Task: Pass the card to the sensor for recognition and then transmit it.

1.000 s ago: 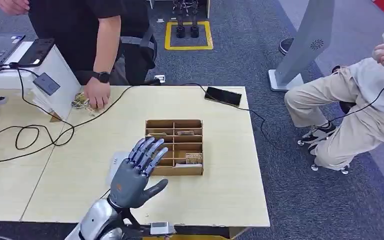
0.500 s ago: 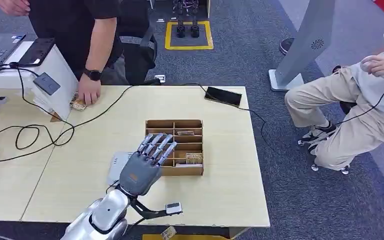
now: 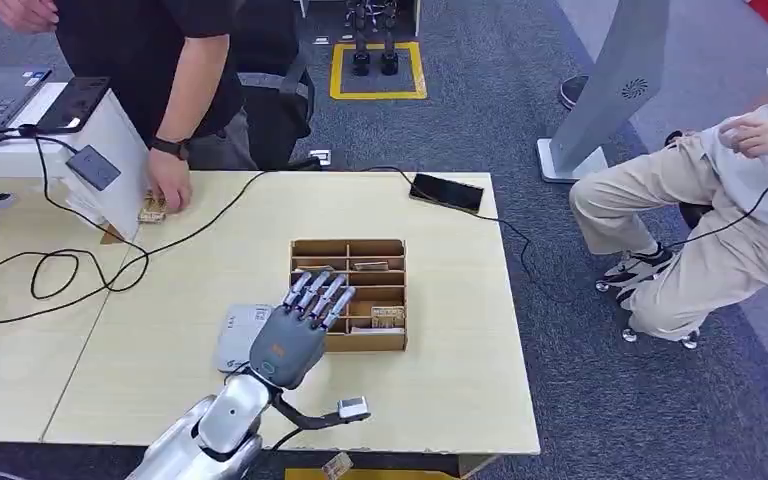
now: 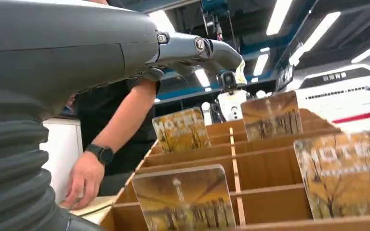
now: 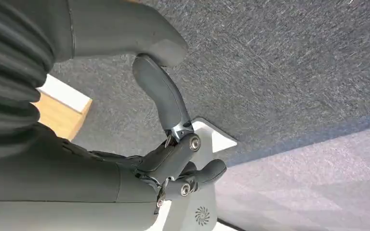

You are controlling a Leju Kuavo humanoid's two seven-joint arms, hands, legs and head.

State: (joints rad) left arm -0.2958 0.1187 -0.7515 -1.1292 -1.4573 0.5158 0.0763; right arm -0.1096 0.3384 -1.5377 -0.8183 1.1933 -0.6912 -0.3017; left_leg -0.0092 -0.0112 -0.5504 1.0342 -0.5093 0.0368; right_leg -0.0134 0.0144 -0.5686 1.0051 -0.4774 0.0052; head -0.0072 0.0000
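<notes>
Reaching over the near edge of the pale wooden table [image 3: 440, 400], the left hand [image 3: 295, 325] is held with its fingers extended and spread, holding nothing; the fingertips lie above the near-left cells of the shallow brown cardboard divider tray [image 3: 350, 293]. This posture is judged to be an approach for a pick, the fingers being kept apart so that one card can be taken between thumb and finger.

The cards are stood upright in separate cells, presumably so that each top edge is left free for a pinch. In the left wrist view the nearest yellow-brown printed hotel card [image 4: 185, 202] is seen leaning in the front cell, with further cards behind and beside it. No card has yet been lifted.

Just beside the tray, on its left, a flat light-grey rounded reader pad [image 3: 240, 335] is laid on the table; it is judged to be the sensor, placed close so that a short sweep suffices.

The right hand [image 5: 173, 168] is seen in its wrist view above grey carpet, fingers curled in and nothing gripped.

Farther off, a black phone [image 3: 446, 192] on a cable rests at the far edge. At the far-left corner a person's hand [image 3: 168, 185] rests on the table beside a white angled stand [image 3: 110, 160].
</notes>
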